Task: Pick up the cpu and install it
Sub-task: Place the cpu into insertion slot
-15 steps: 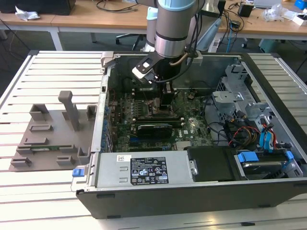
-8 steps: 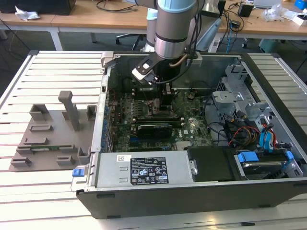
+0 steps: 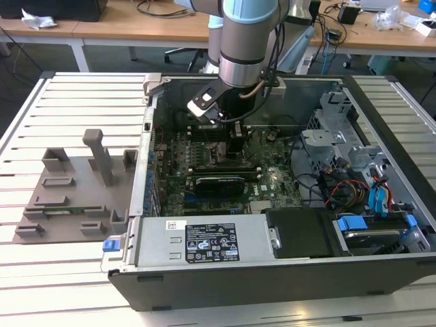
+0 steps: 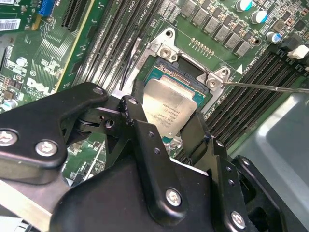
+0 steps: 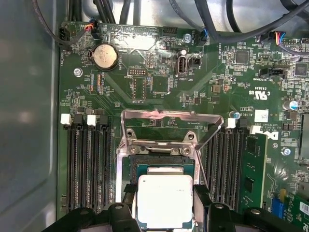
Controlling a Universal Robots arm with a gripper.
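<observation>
The cpu (image 5: 163, 202) (image 4: 168, 107), a thin square chip with a pale silver top, lies level over the dark socket (image 5: 159, 168) on the motherboard. My gripper (image 5: 164, 193) (image 4: 166, 120) is shut on it, one black finger (image 5: 128, 194) against one edge and the other finger (image 5: 201, 194) against the opposite edge. Whether the chip is fully seated cannot be told. The socket's metal load frame (image 5: 169, 116) stands swung open behind it. In the exterior view the gripper (image 3: 235, 146) reaches down deep inside the open computer case (image 3: 272, 286).
Memory slots (image 5: 89, 164) flank the socket on both sides, and a thin metal lever (image 4: 270, 87) sticks out beside it. A grey fixture plate (image 3: 75, 184) with upright posts sits at the exterior view's left. A power supply (image 3: 204, 242) and a drive cage (image 3: 368, 197) crowd the case.
</observation>
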